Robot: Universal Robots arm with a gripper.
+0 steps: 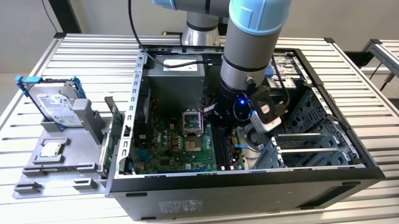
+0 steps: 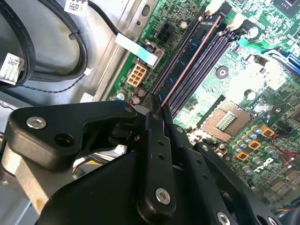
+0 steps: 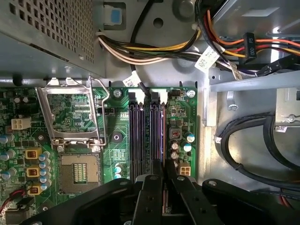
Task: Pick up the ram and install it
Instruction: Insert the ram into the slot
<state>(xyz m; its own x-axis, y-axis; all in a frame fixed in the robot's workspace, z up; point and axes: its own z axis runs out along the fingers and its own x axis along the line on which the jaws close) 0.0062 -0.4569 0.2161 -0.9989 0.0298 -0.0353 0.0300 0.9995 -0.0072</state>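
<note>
The arm (image 1: 246, 56) is a thick cylinder with a light blue band at its upper joint, a black ring below it and a silver-grey segment beneath. A second silver segment with a blue cap stands behind it. A black cable runs along the arm, and thinner black cables loop by the wrist, where a small blue light glows on a dark housing beside a white and grey module. The gripper (image 3: 163, 171) is matte black, built of flat angular plates and link bars, with narrow fingers (image 2: 157, 140) and round silver screws set into the links in both wrist views.
</note>
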